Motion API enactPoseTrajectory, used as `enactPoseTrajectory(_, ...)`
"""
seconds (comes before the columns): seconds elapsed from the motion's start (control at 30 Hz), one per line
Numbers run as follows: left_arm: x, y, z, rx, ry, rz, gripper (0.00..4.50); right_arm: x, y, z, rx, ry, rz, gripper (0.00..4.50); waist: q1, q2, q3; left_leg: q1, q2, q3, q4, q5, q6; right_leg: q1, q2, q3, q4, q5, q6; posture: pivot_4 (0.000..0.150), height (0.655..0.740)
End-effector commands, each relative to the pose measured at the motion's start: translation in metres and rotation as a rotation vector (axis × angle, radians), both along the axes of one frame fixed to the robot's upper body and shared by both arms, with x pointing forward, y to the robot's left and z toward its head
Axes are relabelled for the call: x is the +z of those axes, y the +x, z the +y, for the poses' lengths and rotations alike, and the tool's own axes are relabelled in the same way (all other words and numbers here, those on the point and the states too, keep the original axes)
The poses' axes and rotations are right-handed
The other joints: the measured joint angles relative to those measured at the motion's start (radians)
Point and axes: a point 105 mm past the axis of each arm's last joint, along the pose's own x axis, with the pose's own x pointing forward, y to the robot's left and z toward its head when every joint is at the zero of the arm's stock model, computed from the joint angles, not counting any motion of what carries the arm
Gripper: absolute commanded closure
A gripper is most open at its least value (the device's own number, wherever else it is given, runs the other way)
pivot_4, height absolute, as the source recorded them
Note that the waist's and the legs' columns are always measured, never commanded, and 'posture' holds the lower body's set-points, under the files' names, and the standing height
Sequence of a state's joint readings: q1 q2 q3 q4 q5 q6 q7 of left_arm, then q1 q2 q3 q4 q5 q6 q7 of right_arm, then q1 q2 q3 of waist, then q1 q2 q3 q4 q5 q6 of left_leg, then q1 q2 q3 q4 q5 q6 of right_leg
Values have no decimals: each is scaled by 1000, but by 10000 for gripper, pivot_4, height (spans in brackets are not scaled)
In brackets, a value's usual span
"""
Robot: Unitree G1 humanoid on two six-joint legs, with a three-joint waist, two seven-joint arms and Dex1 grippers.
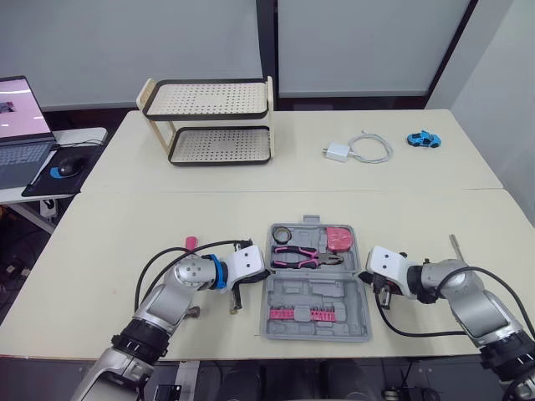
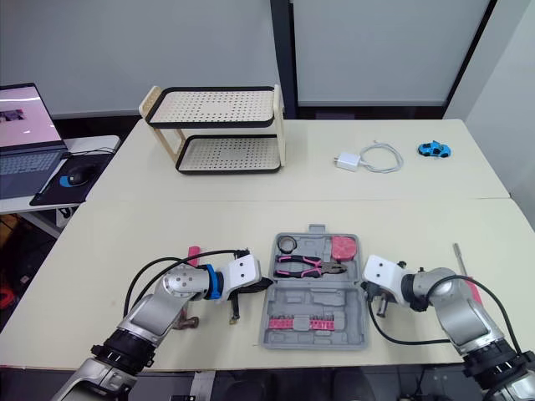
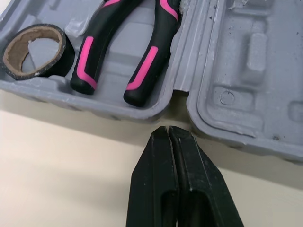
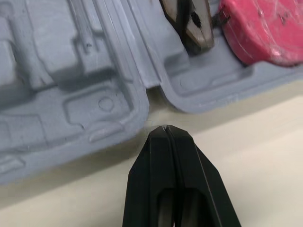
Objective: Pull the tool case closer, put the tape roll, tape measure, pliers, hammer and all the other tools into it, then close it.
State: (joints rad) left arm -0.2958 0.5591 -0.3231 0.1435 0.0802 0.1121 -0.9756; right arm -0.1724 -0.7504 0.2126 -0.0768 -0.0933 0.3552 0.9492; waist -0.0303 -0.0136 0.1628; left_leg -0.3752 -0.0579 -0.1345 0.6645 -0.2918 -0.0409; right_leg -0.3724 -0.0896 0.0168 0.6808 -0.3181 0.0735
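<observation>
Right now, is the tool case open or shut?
Open. The tool case lies spread flat, with pliers, tape roll and tape measure visible inside.

Probably an office or a lab room: pale work tables (image 1: 351, 209), a laptop (image 1: 18, 134) and mouse (image 1: 69, 165) on a side desk (image 1: 84, 135), plain panel walls (image 1: 125, 50) behind.

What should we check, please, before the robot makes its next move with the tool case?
1. Tape roll in the case: ok.
2. Pliers and tape measure in the case: ok.
3. All tools packed: not ok; a pink-handled tool lies by the left arm and a metal-tipped tool by the right arm.
4. Left claw shut and empty, beside the case: ok.
5. Right claw shut and empty, beside the case: ok.
6. Case closed: not ok; it lies open.
</observation>
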Motion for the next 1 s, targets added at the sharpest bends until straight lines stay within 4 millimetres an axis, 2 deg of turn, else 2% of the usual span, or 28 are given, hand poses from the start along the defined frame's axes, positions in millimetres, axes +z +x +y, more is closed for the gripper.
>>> enactPoseTrajectory(0.03, 12, 0, 6, 5, -16, -21, 44648, 15, 4, -7, -16, -9, -68, 45000, 1, 0, 0, 0, 0, 0, 0, 0, 0, 0, 0, 0, 0, 0, 0, 1500, 7400)
enactPoseTrajectory(0.13, 23, 1, 15, 24, -24, -32, 44648, 25, 2, -12, -17, -22, -113, 45000, 1, 0, 0, -1, 0, 0, 0, 0, 0, 0, 0, 0, 0, 0, 0, 1500, 7400)
enactPoseTrajectory(0.27, 64, 8, 35, 106, -158, -74, 44648, 52, -11, -18, 9, -10, -191, 45000, 2, 0, 0, -3, 0, 0, 0, 0, 0, -2, 0, 0, 0, 0, 0, 1500, 7400)
enactPoseTrajectory(0.37, 86, 6, 65, 182, -208, -77, 44648, 71, -27, -31, -7, 9, -215, 45000, 1, 0, 0, -3, 1, -1, 0, 0, 0, -1, 0, -1, -1, 0, 0, 1500, 7400)
enactPoseTrajectory(0.47, 99, 0, 107, 296, -218, -65, 44648, 88, -43, -53, -63, 9, -229, 45000, -1, 0, 0, -2, 1, 0, -1, -1, 1, -1, 0, -1, -1, 0, 0, 1500, 7400)
enactPoseTrajectory(0.63, 99, -17, 163, 448, -172, -63, 44648, 110, -62, -85, -140, 0, -224, 45000, 1, 0, 1, -1, 1, 0, -1, -2, 4, 0, 0, 0, -1, 0, 0, 1500, 7400)
enactPoseTrajectory(0.77, 94, -32, 196, 561, -150, -58, 44648, 118, -76, -109, -182, -32, -200, 45000, 2, 0, 1, 1, 1, 0, -2, -3, 4, 2, 0, 0, -1, 0, 0, 1500, 7400)
enactPoseTrajectory(0.93, 72, -66, 243, 754, -122, 6, 44648, 129, -100, -153, -287, -95, -156, 45000, 2, 0, 1, 1, 1, 2, -3, -3, 5, 2, -1, 1, -2, 0, 0, 1500, 7400)
enactPoseTrajectory(1.0, 66, -75, 253, 807, -127, 20, 44648, 128, -111, -170, -326, -119, -132, 45000, 2, -1, 1, 1, 1, 2, -4, -3, 5, 2, -1, 1, -3, 0, 0, 1500, 7400)
